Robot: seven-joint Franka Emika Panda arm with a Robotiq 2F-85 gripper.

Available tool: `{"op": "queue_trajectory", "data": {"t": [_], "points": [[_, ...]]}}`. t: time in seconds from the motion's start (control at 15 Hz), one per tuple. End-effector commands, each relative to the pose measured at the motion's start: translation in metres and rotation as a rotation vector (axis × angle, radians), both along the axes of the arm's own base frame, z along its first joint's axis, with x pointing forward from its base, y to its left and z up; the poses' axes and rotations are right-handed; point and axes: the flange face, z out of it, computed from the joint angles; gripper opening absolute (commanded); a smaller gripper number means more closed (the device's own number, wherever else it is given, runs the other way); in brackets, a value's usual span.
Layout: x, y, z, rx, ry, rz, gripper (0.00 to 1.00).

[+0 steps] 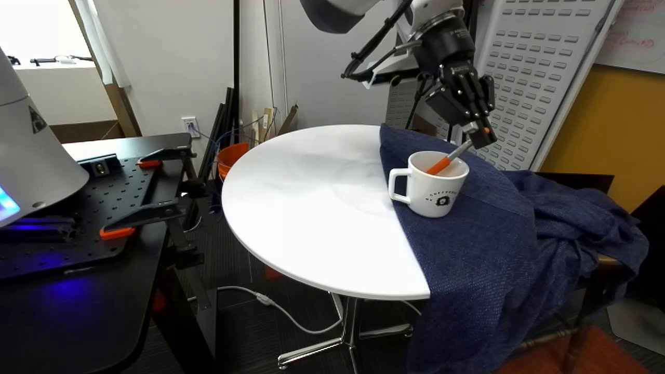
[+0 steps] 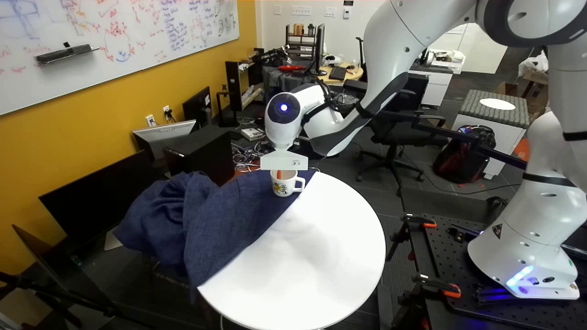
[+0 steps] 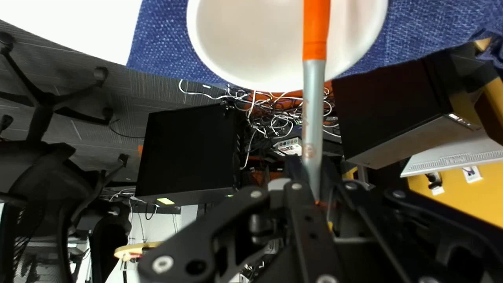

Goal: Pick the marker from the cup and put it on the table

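Note:
The marker has an orange end and a grey body; it shows in an exterior view (image 1: pixel 459 151) and in the wrist view (image 3: pixel 313 98). It slants, orange end down, within the mouth of the white cup (image 1: pixel 435 195). Whether it touches the cup inside I cannot tell. My gripper (image 1: pixel 480 134) is above the cup's rim, its fingers closed around the marker's grey upper end, as the wrist view (image 3: pixel 313 169) shows. The cup, also in an exterior view (image 2: pixel 280 189), stands upright on the dark blue cloth (image 1: pixel 467 249) covering part of the round white table (image 1: pixel 317 208).
The black workbench (image 1: pixel 171 143) with clamps and the robot's base (image 2: pixel 523 256) stand beside the table. The cloth bunches up past the table edge over a chair. A dark box (image 2: pixel 199 151), cables and monitors lie on the floor behind the cup. A whiteboard hangs on the wall.

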Motion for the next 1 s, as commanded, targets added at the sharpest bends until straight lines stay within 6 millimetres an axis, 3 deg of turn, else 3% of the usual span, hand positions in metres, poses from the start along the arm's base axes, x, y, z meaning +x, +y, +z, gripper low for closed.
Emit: {"op": "queue_trajectory", "data": {"t": [0.0,0.53,0.93], "points": [[-0.016,0.009,0.028,-0.041,-0.049,-0.005,0.03],[-0.032,0.035,0.07,-0.096,-0.129,0.046,0.03],[-0.02,0.065,0.081,-0.077,-0.132,0.089,0.03]]}}
